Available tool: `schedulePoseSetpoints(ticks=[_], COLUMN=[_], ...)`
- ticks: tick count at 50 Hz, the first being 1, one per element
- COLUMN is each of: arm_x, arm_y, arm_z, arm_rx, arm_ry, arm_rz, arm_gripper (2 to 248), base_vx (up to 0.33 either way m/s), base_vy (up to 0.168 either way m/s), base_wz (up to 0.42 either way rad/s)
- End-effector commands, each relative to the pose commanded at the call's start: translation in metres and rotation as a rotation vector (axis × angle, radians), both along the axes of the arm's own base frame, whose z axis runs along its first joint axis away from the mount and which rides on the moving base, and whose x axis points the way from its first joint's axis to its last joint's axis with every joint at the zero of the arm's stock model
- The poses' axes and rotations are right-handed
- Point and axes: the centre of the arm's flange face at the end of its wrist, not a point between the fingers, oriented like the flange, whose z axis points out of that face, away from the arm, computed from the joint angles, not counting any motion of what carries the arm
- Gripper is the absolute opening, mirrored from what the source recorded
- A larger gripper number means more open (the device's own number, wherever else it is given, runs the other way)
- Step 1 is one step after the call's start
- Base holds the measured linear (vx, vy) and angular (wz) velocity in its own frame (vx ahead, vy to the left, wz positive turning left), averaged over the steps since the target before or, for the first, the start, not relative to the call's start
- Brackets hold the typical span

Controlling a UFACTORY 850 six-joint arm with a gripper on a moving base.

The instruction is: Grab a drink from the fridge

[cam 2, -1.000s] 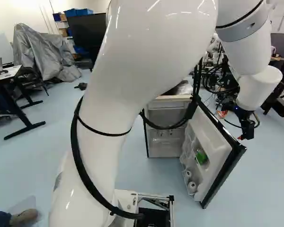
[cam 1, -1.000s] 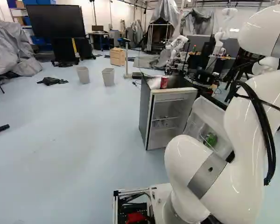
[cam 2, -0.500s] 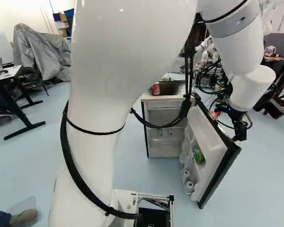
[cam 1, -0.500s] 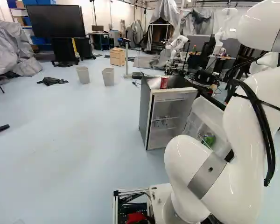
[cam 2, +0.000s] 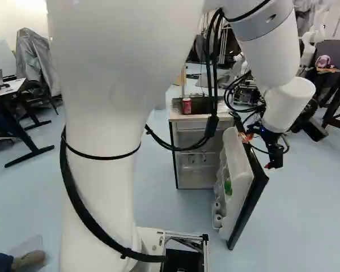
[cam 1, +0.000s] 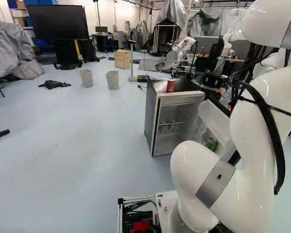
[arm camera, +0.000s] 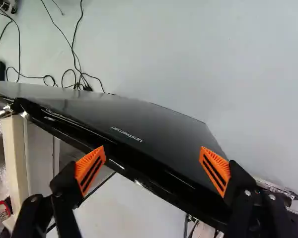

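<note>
The fridge (cam 1: 153, 116) stands ahead with its door (cam 2: 238, 170) open, so the step in hand looks like handling the door before reaching inside. The pincer (arm camera: 152, 158) is released: its 2 orange pads are spread wide, and the door's black edge crosses the gap. A green drink (cam 2: 228, 187) sits in the door's inner rack; small items, perhaps cans (cam 1: 167, 127), are on a shelf inside. Which drink is wanted, I cannot tell.

The next move probably calls for pushing the door on from its outer side, swinging it further shut.

A red can (cam 1: 170, 86) stands on top of the fridge. Farther back are 2 bins (cam 1: 112, 80) and another robot (cam 1: 184, 46).
</note>
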Motion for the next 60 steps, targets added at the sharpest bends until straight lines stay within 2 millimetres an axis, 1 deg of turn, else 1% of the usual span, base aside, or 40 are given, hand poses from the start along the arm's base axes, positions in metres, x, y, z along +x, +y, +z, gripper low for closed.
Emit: schedulePoseSetpoints(ticks=[27,60], arm_x=[0.004,0.025], arm_y=[0.043,0.099], arm_z=[0.000,0.000], arm_rx=[0.017,0.030], arm_ry=[0.011,0.022], arm_rz=[0.048,0.146], arm_gripper=[247,247], base_vx=[0.000,0.000], base_vy=[0.000,0.000], base_wz=[0.000,0.000])
